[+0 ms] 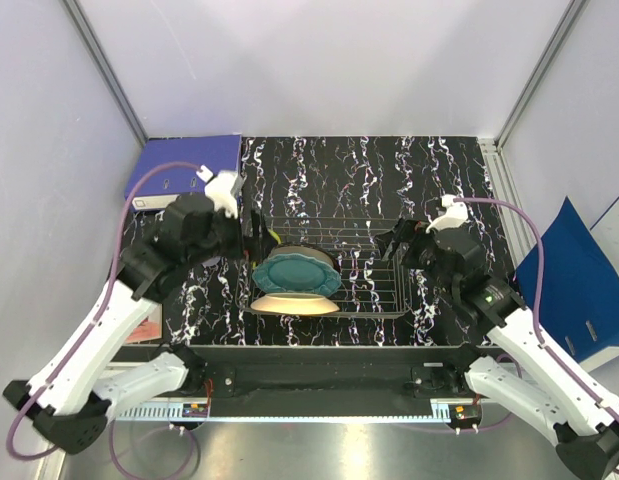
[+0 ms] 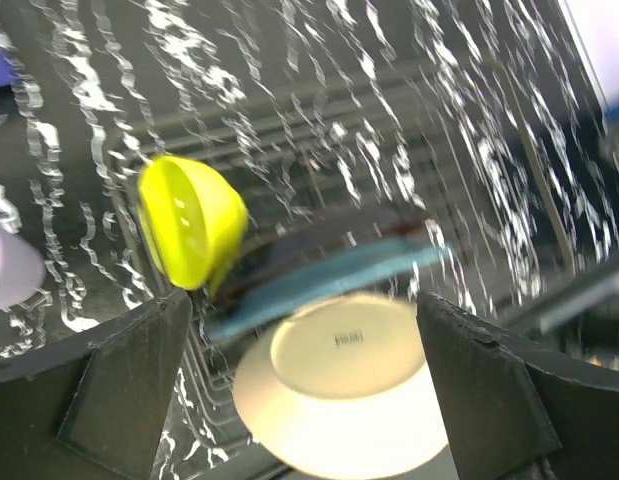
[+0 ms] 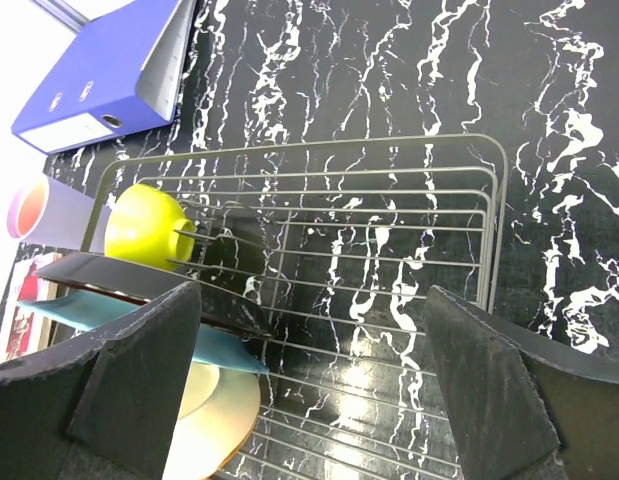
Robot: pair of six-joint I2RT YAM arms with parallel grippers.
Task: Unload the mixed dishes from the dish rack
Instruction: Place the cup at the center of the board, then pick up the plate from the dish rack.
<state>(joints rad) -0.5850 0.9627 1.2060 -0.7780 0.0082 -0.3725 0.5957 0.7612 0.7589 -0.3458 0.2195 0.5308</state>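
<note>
Seen from above, two arms rise from the bottom edge toward the dish rack (image 1: 379, 290) at centre frame. The left gripper (image 1: 251, 225) and the right gripper (image 1: 399, 245) are both spread wide, holding nothing. At the rack's left end a cream bowl (image 1: 294, 302) sits nearest. A teal plate (image 1: 296, 272) is behind it, then a yellow-green bowl (image 3: 144, 225). A blue binder (image 1: 184, 165) lies at upper left.

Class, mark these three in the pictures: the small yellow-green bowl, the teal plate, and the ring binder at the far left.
small yellow-green bowl (image 3: 141, 228): right wrist view, on its rounded side.
teal plate (image 1: 295, 272): top external view, centre of its face.
ring binder (image 3: 109, 60): right wrist view, on its blue cover.
</note>
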